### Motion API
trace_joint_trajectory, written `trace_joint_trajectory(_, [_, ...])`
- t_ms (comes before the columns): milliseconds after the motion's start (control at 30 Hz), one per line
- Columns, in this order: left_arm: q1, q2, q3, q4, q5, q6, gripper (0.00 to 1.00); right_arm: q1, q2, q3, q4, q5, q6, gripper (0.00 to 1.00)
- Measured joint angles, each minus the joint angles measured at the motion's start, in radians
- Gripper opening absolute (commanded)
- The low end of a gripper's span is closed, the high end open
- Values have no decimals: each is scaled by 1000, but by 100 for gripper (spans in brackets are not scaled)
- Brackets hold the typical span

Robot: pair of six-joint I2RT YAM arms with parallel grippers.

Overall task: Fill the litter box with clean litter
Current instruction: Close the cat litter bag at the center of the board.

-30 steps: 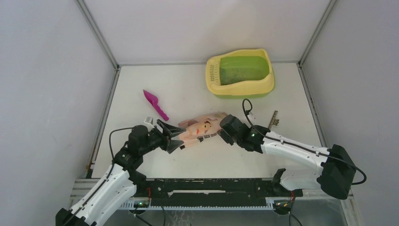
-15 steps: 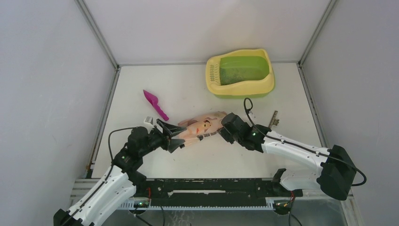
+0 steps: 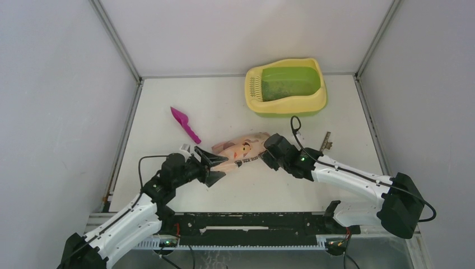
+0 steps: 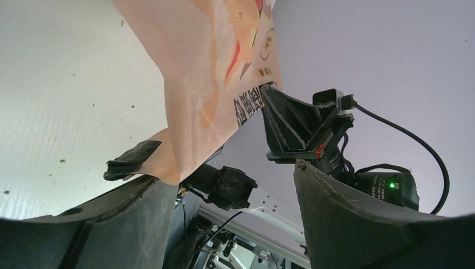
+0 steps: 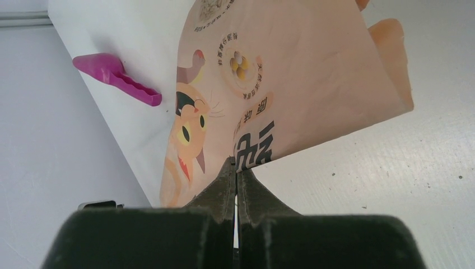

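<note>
White table (image 3: 224, 101), pale grey walls (image 3: 50, 112), metal corner posts (image 3: 115, 39), soft even light.

Just below centre of the overhead frame, crumpled peach-pink printed bag (image 3: 240, 150) with a cartoon cat face, held up above the white table (image 3: 224, 106) by the right gripper. To its upper left, near but apart, magenta plastic scoop (image 3: 185, 124) lying flat, handle toward the bag. Right of centre, small dull metal piece (image 3: 326, 141).

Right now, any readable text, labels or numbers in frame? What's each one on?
"天然": apparent start of a small vertical line on the bag; the rest is too small.
Large black characters on the bag: cut off by the right gripper, unreadable.
No text seen on the litter box or scoop.
</note>
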Motion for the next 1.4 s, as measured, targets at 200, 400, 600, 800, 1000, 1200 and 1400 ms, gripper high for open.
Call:
trace_joint_trajectory(200, [-3,43,-34,88,-18,-22,72,-3,-2,0,0,-3,-2,0])
trace_joint_trajectory(400, [-2,182,-35,195,-23,-39,56,-4,-22,-2,-1,-3,-5,0])
trace_joint_trajectory(600, [25,277,-35,291,-13,-42,38,-4,-57,-20,0,-3,-5,0])
trace_joint_trajectory(800, [72,322,-35,337,14,-38,22,0,-62,-56,19,-11,-4,0])
trace_joint_trajectory(1000, [101,364,-34,356,39,-28,11,9,-62,-79,43,-18,-3,0])
trace_joint_trajectory(1200, [130,425,-1,350,68,36,0,-15,-58,-93,92,-28,-39,0])
trace_joint_trajectory(1400, [232,514,130,296,138,181,0,-76,-11,-97,255,-72,-135,0])
